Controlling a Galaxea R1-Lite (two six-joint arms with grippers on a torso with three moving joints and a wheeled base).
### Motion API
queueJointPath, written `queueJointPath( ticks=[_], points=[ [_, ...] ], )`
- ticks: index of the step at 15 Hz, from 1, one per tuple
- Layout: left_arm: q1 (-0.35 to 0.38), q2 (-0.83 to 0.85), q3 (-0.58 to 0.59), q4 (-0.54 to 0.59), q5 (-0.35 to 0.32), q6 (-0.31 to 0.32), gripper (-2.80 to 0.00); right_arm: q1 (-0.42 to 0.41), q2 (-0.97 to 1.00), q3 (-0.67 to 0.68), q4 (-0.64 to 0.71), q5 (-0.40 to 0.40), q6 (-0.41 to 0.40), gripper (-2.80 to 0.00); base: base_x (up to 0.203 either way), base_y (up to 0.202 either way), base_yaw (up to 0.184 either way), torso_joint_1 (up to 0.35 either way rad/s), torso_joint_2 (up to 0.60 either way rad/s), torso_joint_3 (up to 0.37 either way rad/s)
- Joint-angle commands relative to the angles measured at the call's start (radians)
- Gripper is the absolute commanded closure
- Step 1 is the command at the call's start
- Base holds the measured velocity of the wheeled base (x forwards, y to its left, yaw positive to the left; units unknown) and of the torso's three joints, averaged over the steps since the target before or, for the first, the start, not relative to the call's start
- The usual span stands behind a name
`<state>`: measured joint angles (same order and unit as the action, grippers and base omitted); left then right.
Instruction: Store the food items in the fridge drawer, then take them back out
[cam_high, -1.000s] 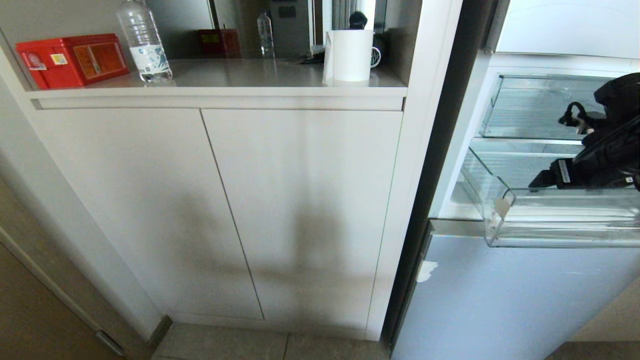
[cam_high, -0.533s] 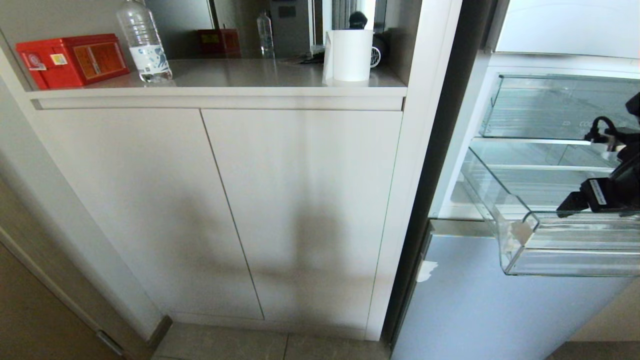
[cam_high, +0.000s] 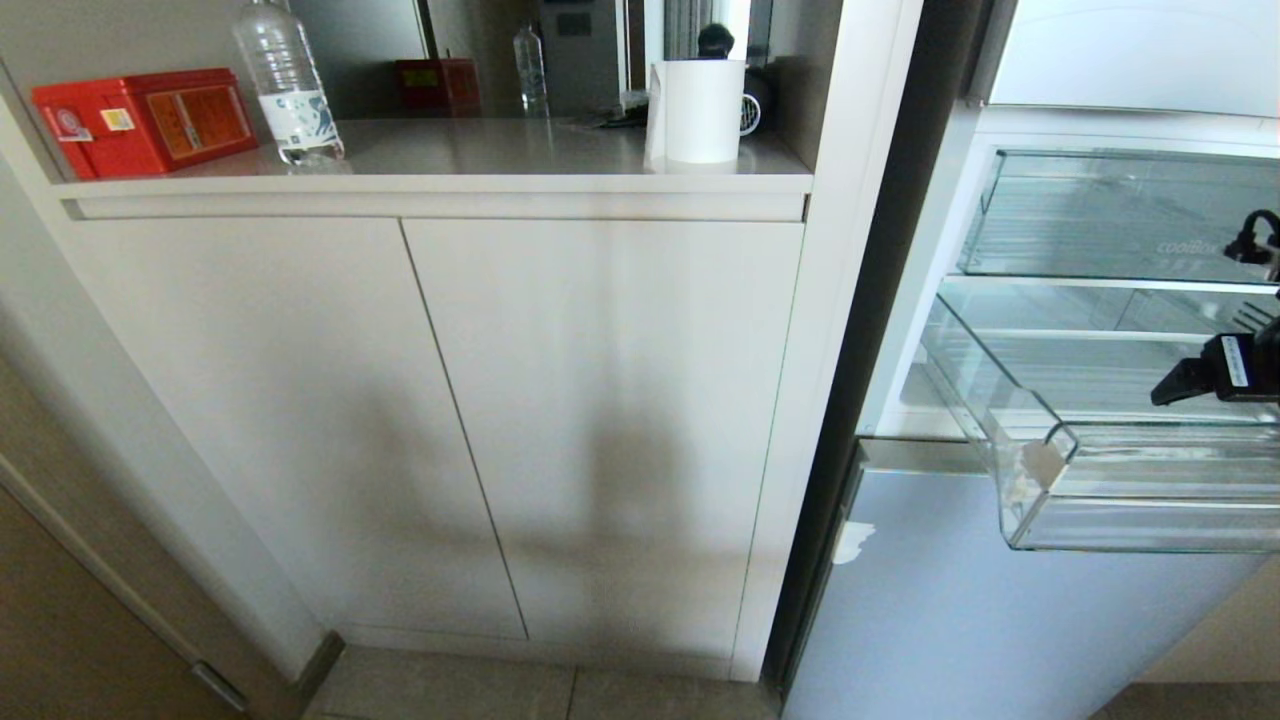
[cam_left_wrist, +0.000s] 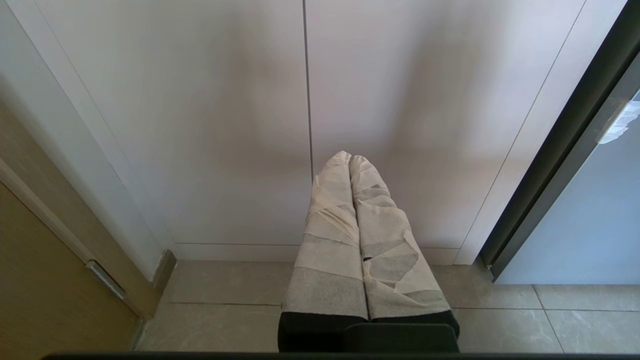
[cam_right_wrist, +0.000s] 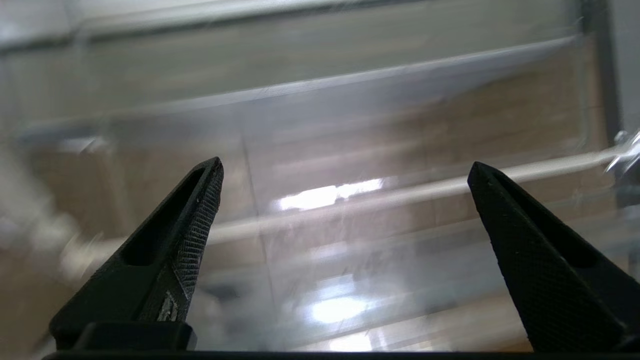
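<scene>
The fridge drawer, clear with a ribbed floor, stands pulled out of the open fridge at the right of the head view; nothing shows inside it. No food items are in view. My right arm reaches in over the drawer from the picture's right edge. In the right wrist view my right gripper is open, with only blurred clear plastic of the drawer beyond its black fingers. My left gripper, its fingers wrapped in white tape, is shut on nothing and hangs low before the cabinet doors.
Above the pulled-out drawer sits a clear drawer with lettering. Below it is the fridge's grey lower door. Left of the fridge a white cabinet carries a red box, a water bottle and a white roll.
The fridge drawer has slid further out toward me. My right arm has drawn back to the right, most of it now past the picture's edge.
</scene>
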<state>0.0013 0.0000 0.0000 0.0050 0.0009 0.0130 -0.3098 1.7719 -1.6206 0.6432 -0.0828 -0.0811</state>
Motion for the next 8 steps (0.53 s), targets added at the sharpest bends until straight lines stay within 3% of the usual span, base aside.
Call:
queueJointPath(
  ticks=[1,8],
  points=[
    [0.0,0.002,0.0,0.0,0.001,0.001,0.0,-0.044,0.072,-0.005,-0.053,-0.002,-0.009,-2.8,0.0,0.0,0.0,0.0,0.0,0.0],
    [0.0,0.002,0.0,0.0,0.001,0.001,0.0,-0.17,0.048,0.004,-0.064,0.003,-0.037,-2.8,0.0,0.0,0.0,0.0,0.0,0.0]
  ],
)
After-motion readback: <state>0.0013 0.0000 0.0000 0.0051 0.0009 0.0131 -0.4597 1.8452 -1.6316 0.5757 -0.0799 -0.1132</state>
